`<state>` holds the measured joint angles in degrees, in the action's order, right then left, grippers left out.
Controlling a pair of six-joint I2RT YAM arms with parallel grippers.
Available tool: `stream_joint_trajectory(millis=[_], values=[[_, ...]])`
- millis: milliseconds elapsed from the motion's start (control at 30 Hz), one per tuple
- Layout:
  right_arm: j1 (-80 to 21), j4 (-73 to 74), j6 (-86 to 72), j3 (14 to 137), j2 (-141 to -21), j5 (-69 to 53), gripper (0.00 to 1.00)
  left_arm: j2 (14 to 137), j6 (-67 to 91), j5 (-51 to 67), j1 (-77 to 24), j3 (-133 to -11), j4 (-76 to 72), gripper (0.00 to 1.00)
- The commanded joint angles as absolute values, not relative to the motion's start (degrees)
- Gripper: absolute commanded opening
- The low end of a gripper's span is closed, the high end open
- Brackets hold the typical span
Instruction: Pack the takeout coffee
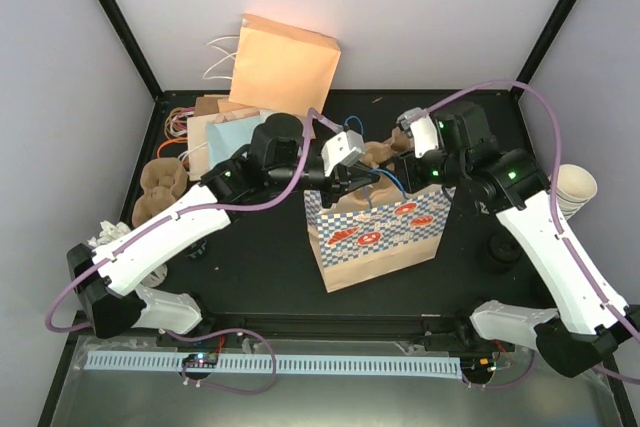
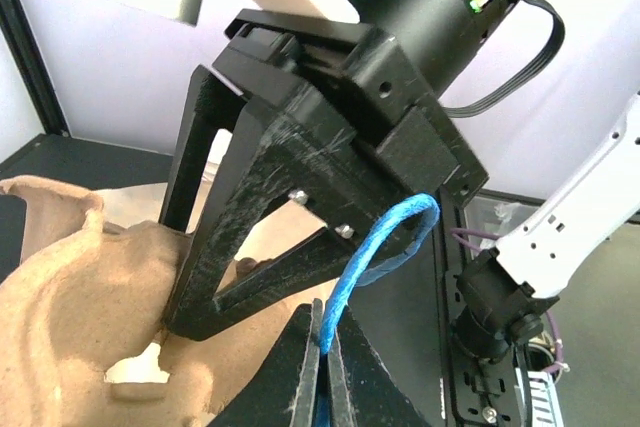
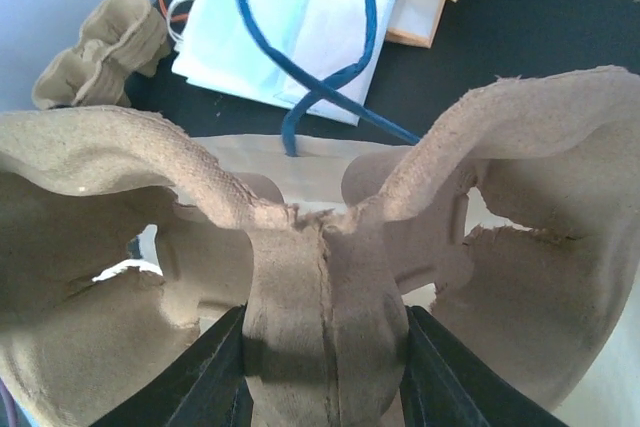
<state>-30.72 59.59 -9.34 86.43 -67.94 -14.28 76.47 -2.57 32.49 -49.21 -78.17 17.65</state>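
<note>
Status: bag-loading step, roughly midway at best.

Left gripper (image 2: 325, 352) is clenched on the blue handle (image 2: 385, 247) of the checked bag (image 1: 375, 237), centre of the overhead frame. The handle is pulled up, which I read as holding the mouth open.

Right gripper (image 3: 325, 372) is clamped across the centre spine of a pulp cup carrier (image 3: 120, 177), grasping it. The carrier sits at the bag's far edge, just above centre in the overhead frame. The right wrist view shows the bag's pale inner wall beyond the carrier. My read: it's at the mouth, not seated inside.

Coffee cup: can't find a single one at the bag in any view. The carrier wells look empty in the right wrist view, at least the parts that show. The only cups visible are the stack of cups (image 1: 575, 187) at the right edge of the overhead frame, well apart from the bag. The bag's inside is mostly hidden, so I can't tell if a cup is already in there.

Done, as far as visible: bag upright, handle held, carrier in hand.
Left: lower the carrier in, get the cup packed, release both sides.

Spare carriers (image 1: 160, 187) lie at the left and flat paper bags (image 1: 285, 62) at the upper left, with neither gripper on them.
</note>
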Motion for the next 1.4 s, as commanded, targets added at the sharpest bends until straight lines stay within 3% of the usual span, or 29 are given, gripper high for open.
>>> stream_joint_trajectory(millis=[0,200,433,600,700,833,1033,1367], values=[[-30.67,60.66,-11.12,82.75,-67.36,-15.73,0.41,75.46,-2.99,34.00,-50.46,-77.29,16.97,0.02],[-30.68,60.24,-11.46,78.36,-66.09,-14.75,0.41,75.68,-2.31,35.42,-51.94,-77.07,16.96,0.02],[-30.67,62.83,-10.75,77.63,-66.28,-10.14,0.41,75.81,-1.01,36.72,-53.67,-76.60,16.23,0.12],[-30.67,61.82,-10.68,78.05,-64.84,-10.91,0.41,73.88,0.68,31.25,-53.66,-76.45,17.34,0.56],[-30.72,62.27,-10.17,79.08,-64.58,-11.33,0.41,69.32,1.36,24.15,-53.54,-75.85,18.58,0.73],[-30.67,62.77,-9.76,80.58,-64.29,-11.42,0.41,64.18,2.62,16.09,-53.16,-74.40,19.62,0.86],[-30.70,62.31,-9.73,83.73,-63.24,-11.99,0.41,61.21,4.35,8.47,-50.79,-74.51,23.45,0.92],[-30.67,56.94,-8.96,89.08,-62.42,-11.60,0.40,65.93,15.95,17.55,-46.36,-78.96,22.99,0.82]])
